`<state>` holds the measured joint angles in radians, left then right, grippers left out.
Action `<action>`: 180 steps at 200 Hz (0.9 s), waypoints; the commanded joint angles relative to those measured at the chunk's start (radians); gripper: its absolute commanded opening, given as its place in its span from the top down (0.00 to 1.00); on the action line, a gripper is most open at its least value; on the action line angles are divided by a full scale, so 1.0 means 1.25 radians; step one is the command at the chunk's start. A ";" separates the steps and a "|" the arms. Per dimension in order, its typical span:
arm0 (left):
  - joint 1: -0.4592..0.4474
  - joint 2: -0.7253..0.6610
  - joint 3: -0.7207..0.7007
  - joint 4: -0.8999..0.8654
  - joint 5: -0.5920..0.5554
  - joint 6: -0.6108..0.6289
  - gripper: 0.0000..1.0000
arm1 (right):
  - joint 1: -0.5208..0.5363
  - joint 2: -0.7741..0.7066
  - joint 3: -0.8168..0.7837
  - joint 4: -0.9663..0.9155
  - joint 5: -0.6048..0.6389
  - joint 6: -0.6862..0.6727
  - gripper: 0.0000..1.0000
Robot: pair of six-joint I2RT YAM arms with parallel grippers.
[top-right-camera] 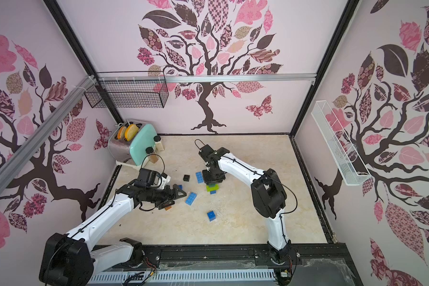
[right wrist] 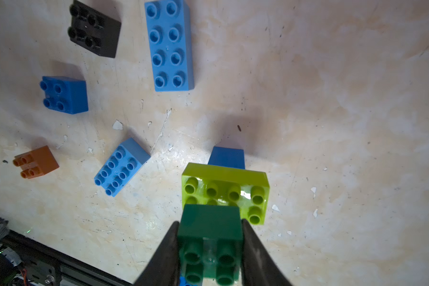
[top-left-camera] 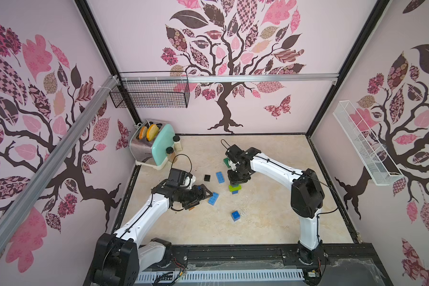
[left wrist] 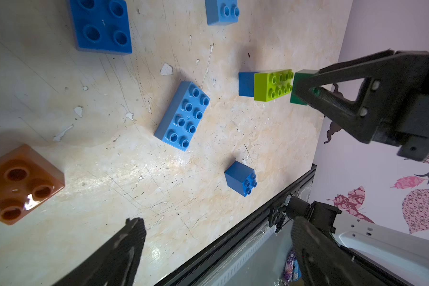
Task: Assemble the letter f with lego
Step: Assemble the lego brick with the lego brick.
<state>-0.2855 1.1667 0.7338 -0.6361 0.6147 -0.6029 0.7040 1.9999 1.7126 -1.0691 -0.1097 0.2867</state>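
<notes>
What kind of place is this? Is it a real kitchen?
Probably not: it looks like a robot practice booth dressed as a kitchen corner. A toaster sits by tree-patterned walls, but two robot arms stand over lego bricks.

I see a brick stack (top-left-camera: 235, 188) at centre, a long brick (top-left-camera: 220, 177) just left, a second long brick (top-left-camera: 213, 198) left and nearer, a square brick (top-left-camera: 235, 215) nearest, and a toaster (top-left-camera: 151, 146) far left.

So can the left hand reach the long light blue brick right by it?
Probably yes. The left hand is open, the long light blue brick lies flat just in front of it, and nothing sits between them.
</notes>
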 commanded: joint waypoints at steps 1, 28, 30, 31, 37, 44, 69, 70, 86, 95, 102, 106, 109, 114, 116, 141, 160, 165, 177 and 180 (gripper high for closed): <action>0.004 0.004 -0.008 0.013 0.009 0.004 0.04 | 0.004 0.012 0.022 -0.003 0.013 -0.009 0.61; 0.006 0.007 -0.006 0.013 0.011 0.006 0.04 | 0.004 0.020 0.016 0.001 0.020 -0.012 0.61; 0.006 0.008 -0.006 0.013 0.011 0.006 0.04 | 0.004 0.020 0.016 0.002 0.020 -0.011 0.61; 0.006 0.008 -0.006 0.013 0.011 0.006 0.04 | 0.004 0.020 0.015 0.003 0.020 -0.010 0.61; 0.006 0.008 -0.006 0.013 0.012 0.006 0.04 | 0.004 0.019 0.013 0.007 0.020 -0.011 0.60; 0.006 0.009 -0.008 0.014 0.011 0.006 0.04 | 0.004 0.021 0.013 0.007 0.018 -0.011 0.61; 0.008 0.014 -0.006 0.015 0.014 0.006 0.04 | 0.004 0.025 0.013 0.005 0.028 -0.012 0.61; 0.008 0.014 -0.006 0.015 0.015 0.006 0.04 | 0.004 0.025 0.013 0.005 0.028 -0.012 0.61; 0.009 0.016 -0.006 0.014 0.015 0.008 0.04 | 0.004 0.025 0.013 0.004 0.031 -0.013 0.61; 0.010 0.016 -0.006 0.015 0.014 0.008 0.04 | 0.005 0.027 0.012 0.004 0.031 -0.015 0.61; 0.010 0.014 -0.007 0.016 0.016 0.007 0.04 | 0.004 0.027 0.012 0.004 0.032 -0.015 0.60; 0.009 0.014 -0.007 0.017 0.017 0.007 0.04 | 0.005 0.027 0.011 0.004 0.035 -0.014 0.61; 0.010 0.013 -0.007 0.018 0.019 0.007 0.04 | 0.005 0.027 0.011 0.004 0.035 -0.015 0.60; 0.011 0.013 -0.008 0.018 0.020 0.007 0.04 | 0.004 0.028 0.011 0.005 0.034 -0.015 0.60; 0.011 0.012 -0.007 0.019 0.020 0.007 0.04 | 0.004 0.028 0.011 0.004 0.035 -0.016 0.61; 0.013 0.005 -0.012 0.028 0.030 0.003 0.04 | 0.005 0.031 0.008 0.005 0.036 -0.016 0.60; 0.016 -0.003 -0.014 0.033 0.039 0.001 0.04 | 0.004 0.033 0.002 0.007 0.035 -0.016 0.60; 0.016 -0.005 -0.016 0.037 0.043 0.000 0.04 | 0.004 0.033 0.001 0.007 0.035 -0.016 0.60; 0.018 -0.013 -0.017 0.039 0.050 -0.002 0.04 | 0.005 0.033 -0.005 0.010 0.035 -0.016 0.60; 0.018 -0.015 -0.018 0.040 0.051 -0.002 0.04 | 0.004 0.032 -0.006 0.011 0.035 -0.016 0.60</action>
<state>-0.2714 1.1774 0.7227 -0.6147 0.6476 -0.6037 0.7040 2.0262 1.7115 -1.0660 -0.0776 0.2745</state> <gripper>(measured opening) 0.963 0.397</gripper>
